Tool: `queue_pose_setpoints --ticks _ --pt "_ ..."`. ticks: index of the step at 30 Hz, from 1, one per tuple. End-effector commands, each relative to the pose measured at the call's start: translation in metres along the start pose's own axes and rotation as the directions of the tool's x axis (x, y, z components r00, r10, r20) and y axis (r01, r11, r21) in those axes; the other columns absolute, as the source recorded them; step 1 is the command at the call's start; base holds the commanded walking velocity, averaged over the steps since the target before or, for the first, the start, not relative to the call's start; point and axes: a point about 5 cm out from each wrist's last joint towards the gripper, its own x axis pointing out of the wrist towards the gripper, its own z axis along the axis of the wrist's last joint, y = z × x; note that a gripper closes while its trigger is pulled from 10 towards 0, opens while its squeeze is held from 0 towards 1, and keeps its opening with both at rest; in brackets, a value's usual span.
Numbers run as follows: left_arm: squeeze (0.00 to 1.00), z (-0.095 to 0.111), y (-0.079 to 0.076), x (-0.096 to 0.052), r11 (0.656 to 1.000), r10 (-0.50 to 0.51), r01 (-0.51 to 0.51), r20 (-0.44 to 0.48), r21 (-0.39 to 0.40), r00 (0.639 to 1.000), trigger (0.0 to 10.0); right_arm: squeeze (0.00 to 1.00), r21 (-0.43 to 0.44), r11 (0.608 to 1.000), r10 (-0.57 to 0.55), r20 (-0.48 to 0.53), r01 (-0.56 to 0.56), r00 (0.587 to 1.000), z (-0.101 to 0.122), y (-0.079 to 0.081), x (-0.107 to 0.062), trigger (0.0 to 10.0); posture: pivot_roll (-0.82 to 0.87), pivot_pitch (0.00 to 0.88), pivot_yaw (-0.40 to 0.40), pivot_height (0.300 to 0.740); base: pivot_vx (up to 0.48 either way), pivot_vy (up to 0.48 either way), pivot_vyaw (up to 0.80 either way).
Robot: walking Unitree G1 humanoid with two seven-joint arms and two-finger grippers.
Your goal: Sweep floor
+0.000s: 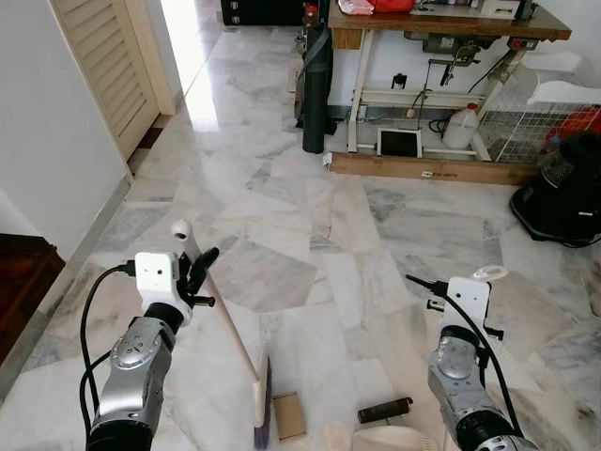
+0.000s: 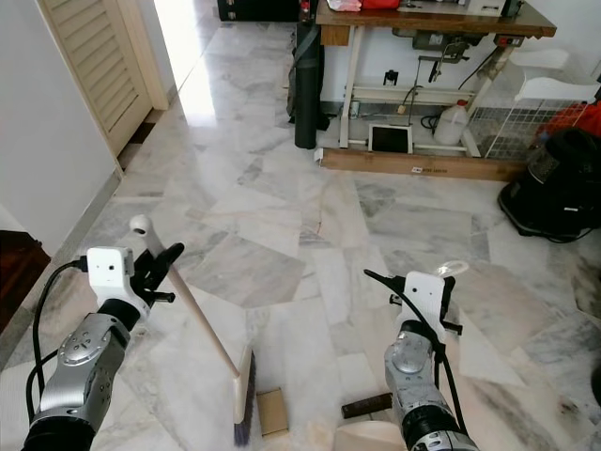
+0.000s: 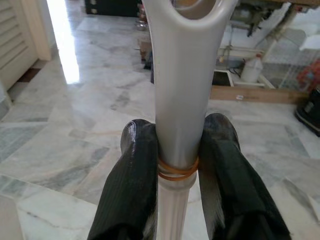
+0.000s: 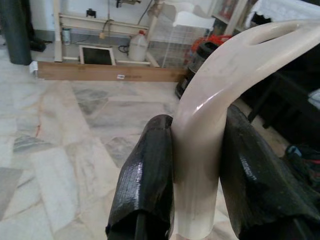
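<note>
Left hand (image 3: 177, 165) pinching broom (image 1: 225, 329) near top of pale handle, fingers (image 3: 132, 190) pressed against both sides. Broom slants down from hand to bristles on marble floor (image 1: 282, 207). Cardboard scrap (image 1: 288, 415) just beside bristles; dark stick (image 1: 384, 411) lies near. Right hand (image 4: 195, 165) clamped on cream dustpan handle (image 4: 210, 110), dustpan (image 1: 390, 439) low beside right arm.

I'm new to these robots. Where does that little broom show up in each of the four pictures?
Left eye view: broom slants from the left claw down to the floor, lower left.
Right eye view: same slant, lower left.
Left wrist view: its grey handle stands between the claw's fingers.
Right wrist view: not the broom; a cream handle.
Shared landmark: white jug under the table.
</note>
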Motion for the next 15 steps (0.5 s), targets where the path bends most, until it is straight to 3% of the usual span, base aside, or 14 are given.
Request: queue_pose_setpoints --ticks 1,5,15 --pt "0.0 0.002 0.002 0.001 1.0 -0.014 0.014 0.001 0.018 1.0 10.0 0.0 0.009 0.999 -0.04 0.042 0.039 0.998 0.005 -0.008 0.004 10.0 0.05 0.083 -0.009 0.74 0.0 0.0 0.0" --pt "0.0 0.001 0.002 0.001 1.0 -0.013 0.013 -0.001 0.016 1.0 10.0 0.0 0.087 0.995 -0.059 0.109 0.049 0.992 0.017 -0.011 0.007 10.0 0.05 0.079 -0.008 0.74 0.0 0.0 0.0" --pt "0.0 0.001 0.001 0.001 1.0 -0.011 0.01 0.005 0.012 1.0 10.0 0.0 0.097 0.995 -0.009 0.12 -0.003 0.993 0.027 -0.006 0.015 10.0 0.06 0.071 -0.013 0.74 0.0 0.0 0.0"
